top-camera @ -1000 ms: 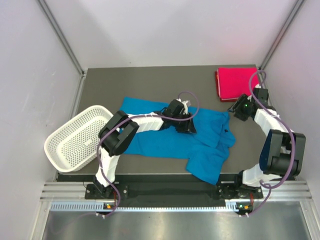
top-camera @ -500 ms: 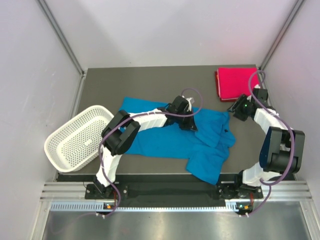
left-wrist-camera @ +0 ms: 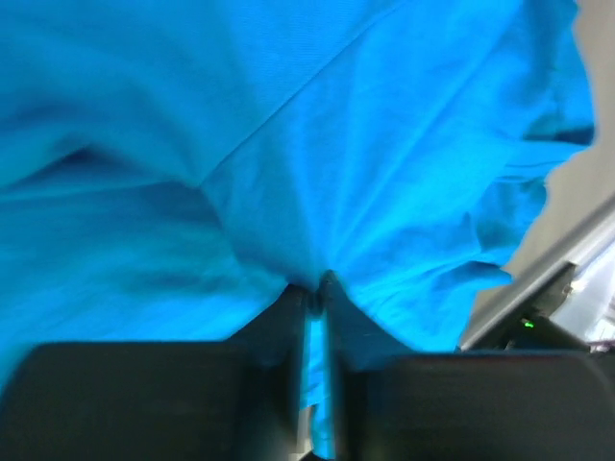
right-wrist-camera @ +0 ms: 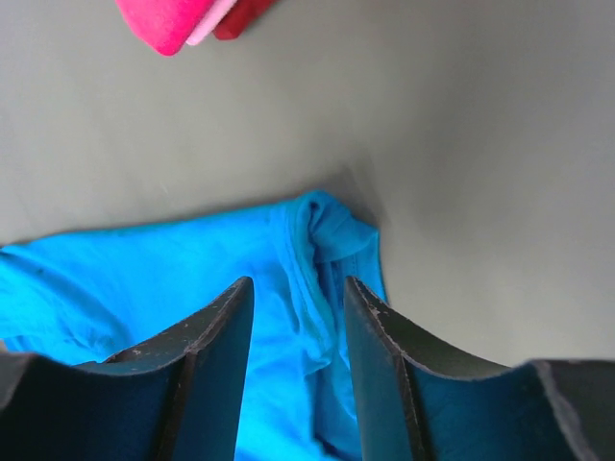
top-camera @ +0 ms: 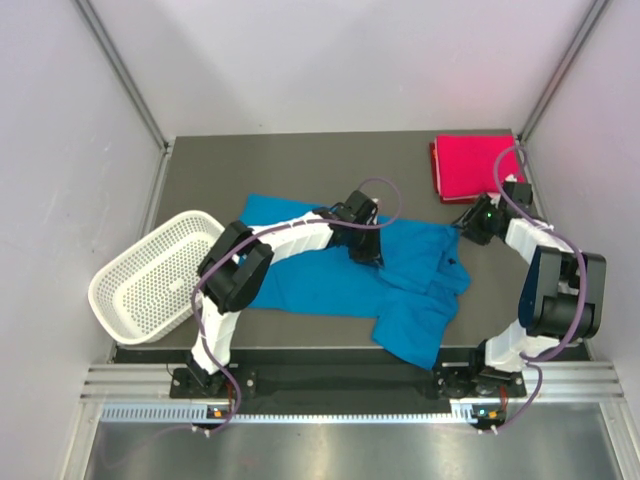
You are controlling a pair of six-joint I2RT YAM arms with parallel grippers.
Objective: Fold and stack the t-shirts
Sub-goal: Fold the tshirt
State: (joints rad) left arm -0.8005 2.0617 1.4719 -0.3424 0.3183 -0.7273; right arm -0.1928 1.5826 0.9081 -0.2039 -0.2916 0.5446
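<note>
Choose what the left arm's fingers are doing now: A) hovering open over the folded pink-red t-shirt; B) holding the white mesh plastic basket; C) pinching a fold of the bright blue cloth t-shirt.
C: the left wrist view shows the left arm's fingers closed together on a puckered ridge of the bright blue cloth t-shirt.

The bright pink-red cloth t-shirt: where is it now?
In the top view the pink-red t-shirt lies folded at the far right corner of the table, beyond the right gripper, apart from the blue cloth t-shirt.
</note>
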